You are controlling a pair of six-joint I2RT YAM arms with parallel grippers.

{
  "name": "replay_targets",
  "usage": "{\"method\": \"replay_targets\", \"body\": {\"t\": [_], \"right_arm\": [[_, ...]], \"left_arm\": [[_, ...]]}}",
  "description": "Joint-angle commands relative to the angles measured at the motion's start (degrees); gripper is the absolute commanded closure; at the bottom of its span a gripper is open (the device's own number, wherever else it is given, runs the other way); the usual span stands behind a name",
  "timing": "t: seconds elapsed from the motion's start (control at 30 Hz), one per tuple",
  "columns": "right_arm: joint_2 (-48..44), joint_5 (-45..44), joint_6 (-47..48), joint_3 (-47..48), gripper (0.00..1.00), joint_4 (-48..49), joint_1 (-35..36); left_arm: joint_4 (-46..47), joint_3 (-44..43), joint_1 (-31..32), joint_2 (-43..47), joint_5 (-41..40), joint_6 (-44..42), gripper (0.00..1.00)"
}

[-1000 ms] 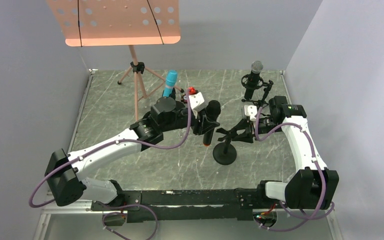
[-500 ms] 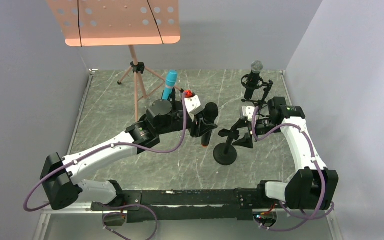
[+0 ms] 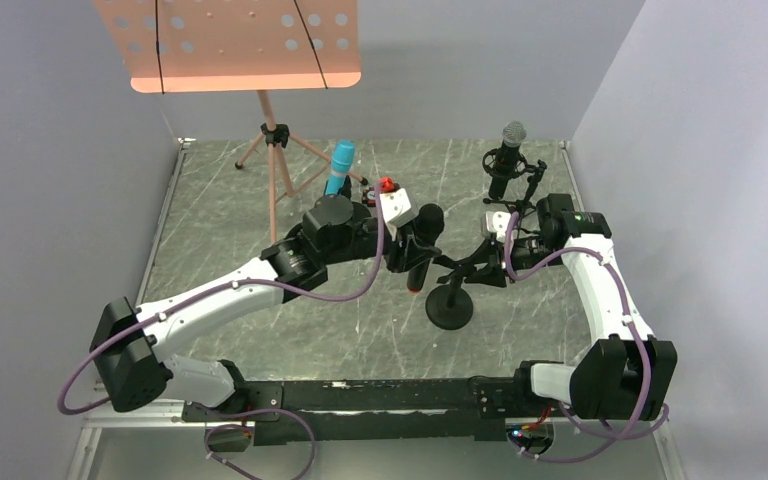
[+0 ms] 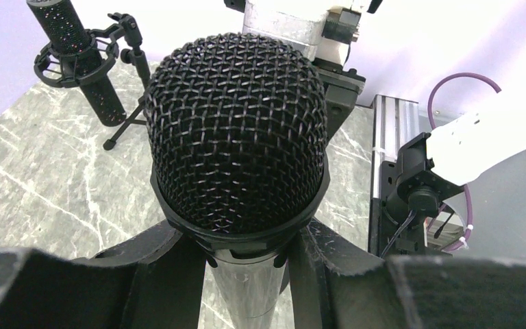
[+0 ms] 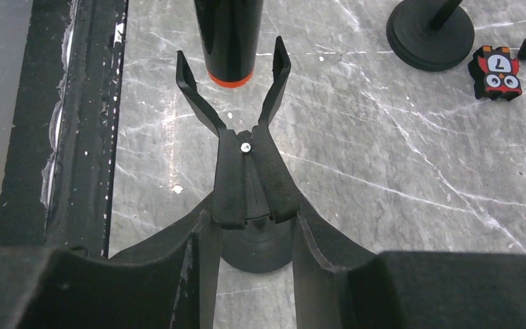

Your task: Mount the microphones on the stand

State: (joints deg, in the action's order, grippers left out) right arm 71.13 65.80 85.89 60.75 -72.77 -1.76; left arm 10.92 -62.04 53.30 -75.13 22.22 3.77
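My left gripper (image 3: 410, 248) is shut on the black microphone with the orange end (image 3: 418, 262), held upright just below its black mesh head (image 4: 236, 130). My right gripper (image 3: 488, 262) is shut on the tail of the black clip (image 5: 236, 103) of a small stand with a round base (image 3: 449, 308). The clip's prongs are spread. In the right wrist view the orange end (image 5: 229, 77) hangs between the prong tips. The blue microphone (image 3: 340, 165) and the silver-headed black microphone (image 3: 508, 150) each sit in their own stands at the back.
A pink music stand (image 3: 230, 45) on a tripod (image 3: 275, 150) stands at the back left. A small red toy (image 5: 496, 72) lies beside another round stand base (image 5: 430, 34). Grey walls close in on the left, back and right.
My left gripper drew back left with the microphone, then came right again toward the clip. My right gripper let go of the clip's tail, then squeezed it again.
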Motion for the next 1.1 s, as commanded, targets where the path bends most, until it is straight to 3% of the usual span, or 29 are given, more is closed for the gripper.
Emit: {"method": "replay_targets", "body": {"t": [0.0,0.5,1.07], "right_arm": [[-1.40,1.26,0.68,0.18,0.78,-0.17,0.29],[-0.70,0.84,1.38,0.54,0.81,-1.27,0.29],[0.18,0.56,2.86,1.12,0.85,-3.32,0.28]], "left_arm": [[3.61,-4.83,0.38,-1.79,2.73,-0.67,1.00],[10.00,-7.82,1.96,-10.97,7.28,2.52,1.00],[24.77,4.45,2.34,-11.42,4.00,6.93,1.00]]}}
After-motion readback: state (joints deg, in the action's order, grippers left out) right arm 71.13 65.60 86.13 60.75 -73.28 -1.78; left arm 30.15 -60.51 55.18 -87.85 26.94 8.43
